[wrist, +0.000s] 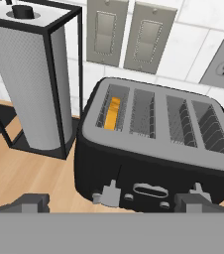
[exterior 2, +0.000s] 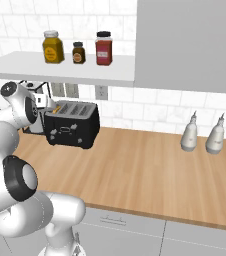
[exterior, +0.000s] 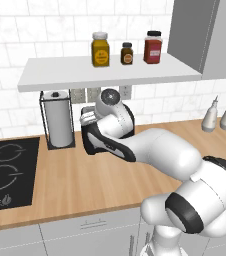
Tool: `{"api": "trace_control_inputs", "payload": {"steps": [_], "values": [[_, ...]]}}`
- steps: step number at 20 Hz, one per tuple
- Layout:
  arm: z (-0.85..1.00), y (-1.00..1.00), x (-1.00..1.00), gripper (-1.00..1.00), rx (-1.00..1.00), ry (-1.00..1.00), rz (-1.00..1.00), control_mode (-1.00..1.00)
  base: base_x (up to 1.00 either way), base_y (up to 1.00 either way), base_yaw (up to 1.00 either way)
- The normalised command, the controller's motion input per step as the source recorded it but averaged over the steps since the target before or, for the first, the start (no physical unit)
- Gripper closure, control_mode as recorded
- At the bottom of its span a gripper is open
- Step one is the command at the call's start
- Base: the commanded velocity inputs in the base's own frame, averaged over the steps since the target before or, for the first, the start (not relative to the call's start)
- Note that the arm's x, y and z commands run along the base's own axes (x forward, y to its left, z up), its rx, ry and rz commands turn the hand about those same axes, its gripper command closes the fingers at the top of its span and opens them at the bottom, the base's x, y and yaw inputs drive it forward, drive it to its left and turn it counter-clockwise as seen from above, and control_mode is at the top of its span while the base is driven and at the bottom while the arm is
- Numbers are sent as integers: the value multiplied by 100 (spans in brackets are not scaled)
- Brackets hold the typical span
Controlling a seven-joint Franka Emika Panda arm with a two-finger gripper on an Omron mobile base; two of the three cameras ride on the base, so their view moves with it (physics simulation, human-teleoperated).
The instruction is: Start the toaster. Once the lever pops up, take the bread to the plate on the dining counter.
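- In the left base view the arm's white links cover nearly all of the toaster (exterior 2: pixel 72 124); only a dark sliver shows behind the wrist, and the pincer itself cannot be made out there.
- From the right base view the toaster stands clear on the wooden tabletop (exterior 2: pixel 150 165) near the back wall, with the arm's upper link cutting off its left end.
- In the hand view the pincer (wrist: pixel 111 202) shows as two dark fingertips (wrist: pixel 30 202) at the bottom edge, set wide apart, nothing between them, just in front of the toaster's front face.
- The bread (wrist: pixel 113 113) sits down in the leftmost slot; only an orange-tan strip of it shows, the rest is hidden inside.
- The toaster's lower front is partly hidden by the pincer; two pale levers and small knobs show there, any markings too small to read.
- The paper-towel holder (wrist: pixel 34 84) stands just beside the toaster's left side, its top partly cropped.
- Three jars (exterior: pixel 127 52) stand on the shelf (exterior: pixel 85 72): yellow, small brown, red. Their labels are blurred, no writing legible.
- Two pale bottles (exterior 2: pixel 203 135) stand close together to the right, unlabelled.
- Wall switches (wrist: pixel 126 37) and an outlet (wrist: pixel 223 64) show behind the toaster, the outlet cropped at the edge.
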Motion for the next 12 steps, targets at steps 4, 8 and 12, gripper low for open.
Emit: {"api": "trace_control_inputs", "payload": {"steps": [4,8,12], "values": [[0,0,0,-100,0,0,0,-100,0,0,0],[0,0,0,-100,0,0,0,-100,0,0,0],[0,0,0,-100,0,0,0,-100,0,0,0]]}}
